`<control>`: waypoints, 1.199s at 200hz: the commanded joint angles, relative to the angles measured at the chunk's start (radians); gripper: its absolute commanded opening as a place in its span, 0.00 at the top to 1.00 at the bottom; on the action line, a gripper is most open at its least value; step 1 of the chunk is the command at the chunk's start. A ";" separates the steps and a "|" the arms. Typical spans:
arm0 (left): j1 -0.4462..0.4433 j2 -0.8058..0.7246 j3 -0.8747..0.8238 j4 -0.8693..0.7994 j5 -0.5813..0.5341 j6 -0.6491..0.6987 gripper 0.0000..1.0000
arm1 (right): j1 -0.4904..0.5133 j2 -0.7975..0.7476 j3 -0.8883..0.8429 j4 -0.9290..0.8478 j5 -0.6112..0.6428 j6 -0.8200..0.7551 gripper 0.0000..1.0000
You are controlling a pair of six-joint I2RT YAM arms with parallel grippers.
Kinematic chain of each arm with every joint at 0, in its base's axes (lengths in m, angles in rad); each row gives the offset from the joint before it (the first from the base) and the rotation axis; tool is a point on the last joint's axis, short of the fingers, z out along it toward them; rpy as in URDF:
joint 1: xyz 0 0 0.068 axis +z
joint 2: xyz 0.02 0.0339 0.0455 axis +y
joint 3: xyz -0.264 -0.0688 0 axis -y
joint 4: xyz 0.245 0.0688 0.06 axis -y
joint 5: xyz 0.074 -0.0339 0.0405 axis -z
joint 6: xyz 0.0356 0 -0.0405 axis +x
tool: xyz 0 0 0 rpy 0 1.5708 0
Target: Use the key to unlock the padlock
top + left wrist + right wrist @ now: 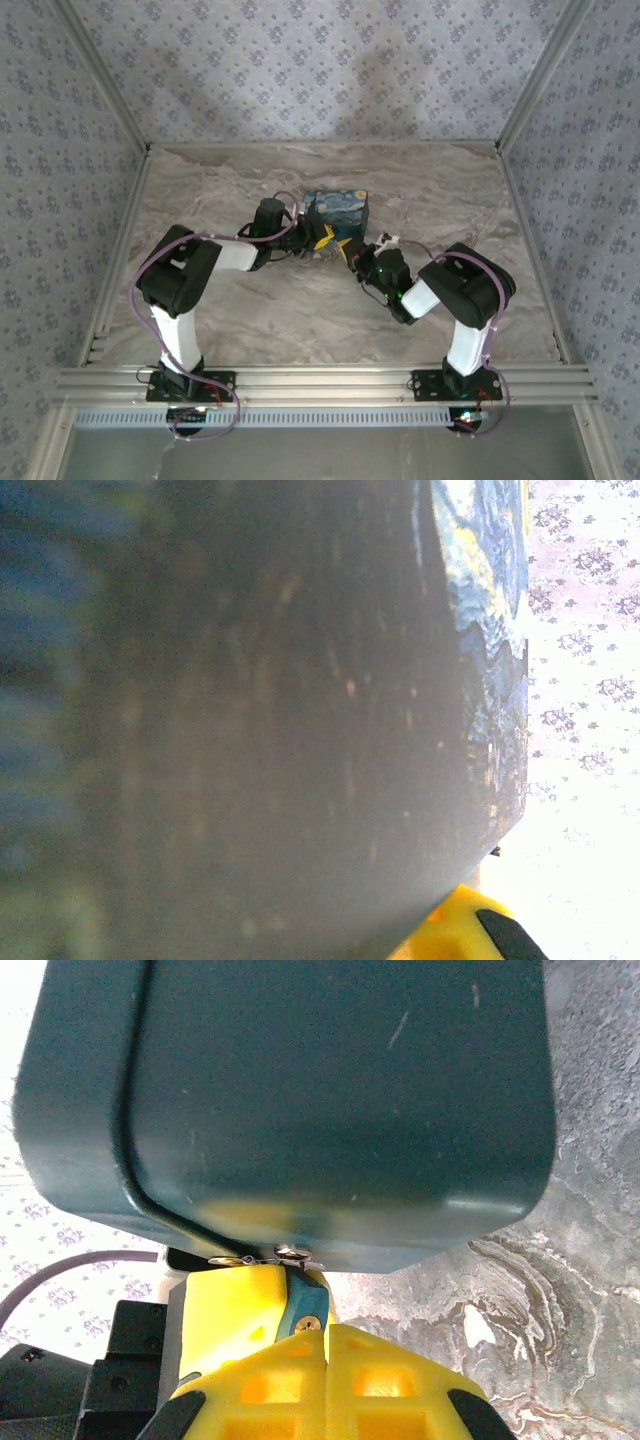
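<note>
Your right gripper (322, 1345) pinches its fingers shut on the key (300, 1298), aimed at 12 o'clock into the blue padlock (300, 1110), probably ready to twist, while the left gripper (318, 240) at its 9 o'clock seemingly braces the lock, though I cannot tell its finger spread.

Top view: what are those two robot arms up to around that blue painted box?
Both arms reach in to the blue painted box near the middle of the marbled table. The left gripper and right gripper meet at its near side. From the right wrist, the right gripper's yellow fingers look closed under the box's edge, beside a small blue piece and metal fittings. Whether anything is unlocked yet cannot be told.
</note>
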State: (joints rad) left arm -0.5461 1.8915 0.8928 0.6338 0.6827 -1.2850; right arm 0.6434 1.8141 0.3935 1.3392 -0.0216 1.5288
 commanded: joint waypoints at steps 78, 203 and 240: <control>-0.060 -0.046 0.000 0.090 0.186 -0.022 1.00 | 0.028 0.049 0.055 0.056 -0.007 0.110 1.00; -0.048 -0.053 -0.022 0.108 0.182 -0.027 1.00 | 0.015 0.052 0.041 0.055 -0.004 0.088 1.00; -0.056 -0.050 -0.008 0.107 0.197 -0.028 1.00 | 0.018 0.096 0.119 0.055 -0.060 0.106 1.00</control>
State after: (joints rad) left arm -0.5392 1.8912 0.8742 0.6643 0.6941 -1.3006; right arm 0.6487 1.8786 0.4339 1.3819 -0.0292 1.6489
